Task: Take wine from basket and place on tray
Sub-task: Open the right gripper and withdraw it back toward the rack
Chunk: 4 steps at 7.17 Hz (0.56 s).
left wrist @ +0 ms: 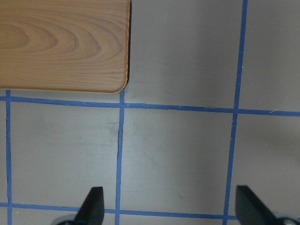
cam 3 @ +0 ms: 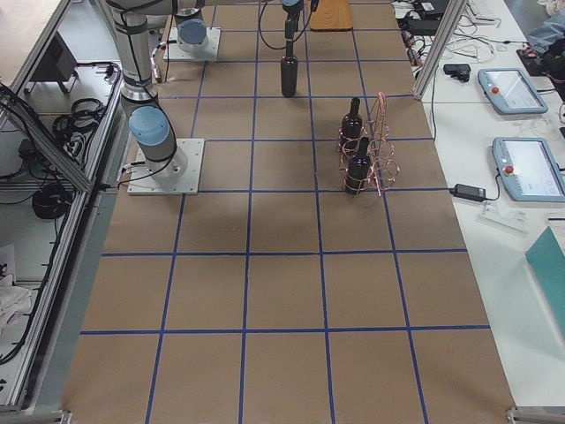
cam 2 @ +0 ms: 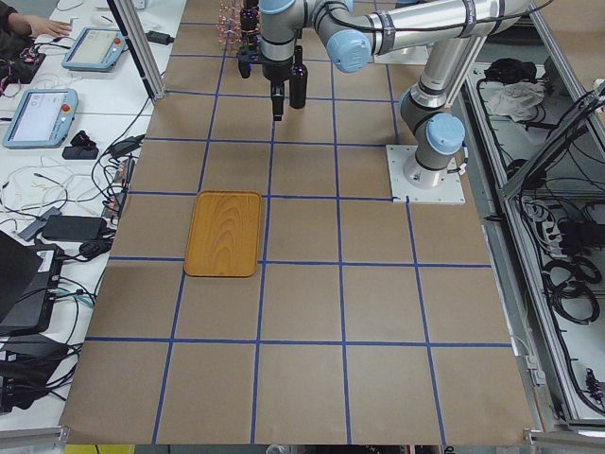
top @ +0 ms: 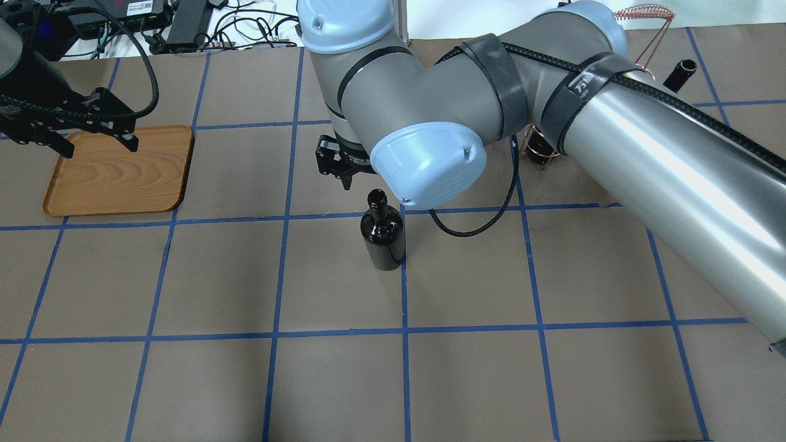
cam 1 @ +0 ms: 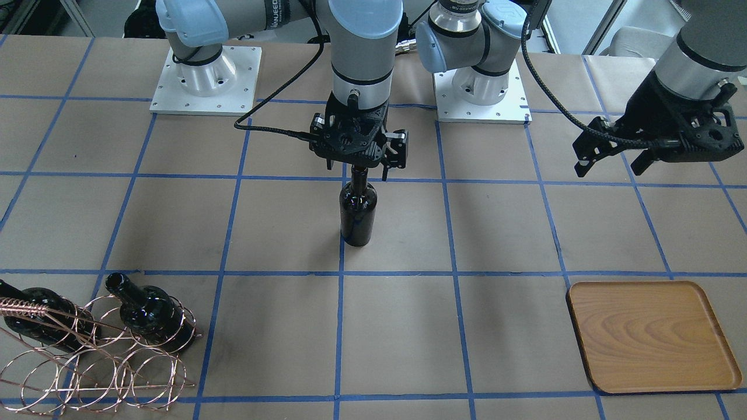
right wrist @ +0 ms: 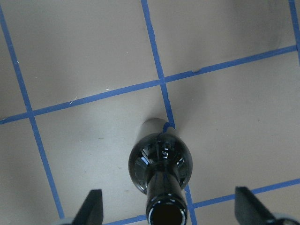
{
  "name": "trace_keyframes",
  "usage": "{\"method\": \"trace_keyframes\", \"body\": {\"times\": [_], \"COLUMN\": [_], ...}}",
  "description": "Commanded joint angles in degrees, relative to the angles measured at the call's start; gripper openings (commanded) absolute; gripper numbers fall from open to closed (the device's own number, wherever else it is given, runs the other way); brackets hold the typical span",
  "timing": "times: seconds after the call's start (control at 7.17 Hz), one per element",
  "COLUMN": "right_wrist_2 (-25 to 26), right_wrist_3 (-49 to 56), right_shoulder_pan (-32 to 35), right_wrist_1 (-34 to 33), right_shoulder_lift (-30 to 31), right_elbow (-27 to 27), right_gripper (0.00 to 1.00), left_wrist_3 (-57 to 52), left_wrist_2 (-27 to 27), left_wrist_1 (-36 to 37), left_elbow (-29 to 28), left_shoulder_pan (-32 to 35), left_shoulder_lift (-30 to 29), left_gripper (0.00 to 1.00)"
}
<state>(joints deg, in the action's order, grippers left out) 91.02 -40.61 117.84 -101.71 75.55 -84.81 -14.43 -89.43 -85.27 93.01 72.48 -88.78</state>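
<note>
One wine bottle point(cam 1: 358, 213) stands upright on the table's middle, on a blue tape line; it also shows in the overhead view point(top: 384, 236). My right gripper point(cam 1: 358, 169) is open right above it. In the right wrist view the bottle's mouth point(right wrist: 166, 215) sits between the spread fingers without touching them. My left gripper point(cam 1: 610, 169) is open and empty, hovering over the table near the wooden tray point(cam 1: 650, 335). The left wrist view shows a corner of the tray point(left wrist: 61, 42). The copper wire basket point(cam 1: 99, 356) holds two more bottles, one point(cam 1: 154, 312) and another point(cam 1: 35, 315).
The tray point(top: 116, 172) lies flat with nothing on it. My right arm hides most of the basket in the overhead view, where one bottle neck point(top: 681, 70) shows. The two arm bases point(cam 1: 204, 87) stand at the table's robot side.
</note>
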Motion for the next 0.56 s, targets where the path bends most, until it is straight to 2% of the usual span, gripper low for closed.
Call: {"method": "trace_keyframes", "body": {"times": [0.0, 0.14, 0.42], "right_wrist_2": [2.4, 2.3, 2.3], "right_wrist_3": [3.4, 8.1, 18.2], "right_shoulder_pan": [-0.6, -2.3, -10.3], "right_wrist_1": [-1.6, -1.2, 3.4], "right_shoulder_lift": [1.2, 2.7, 6.0], "right_elbow": [0.3, 0.4, 0.3], "right_gripper": [0.99, 0.99, 0.99], "left_wrist_3": [0.0, -0.1, 0.0], "left_wrist_2": [-0.4, -0.1, 0.1], "left_wrist_1": [3.9, 5.1, 5.1], "left_elbow": [-0.1, -0.2, -0.1], "left_shoulder_pan": [4.0, 4.7, 7.5], "left_shoulder_lift": [-0.4, -0.4, -0.4], "left_gripper": [1.0, 1.0, 1.0]}}
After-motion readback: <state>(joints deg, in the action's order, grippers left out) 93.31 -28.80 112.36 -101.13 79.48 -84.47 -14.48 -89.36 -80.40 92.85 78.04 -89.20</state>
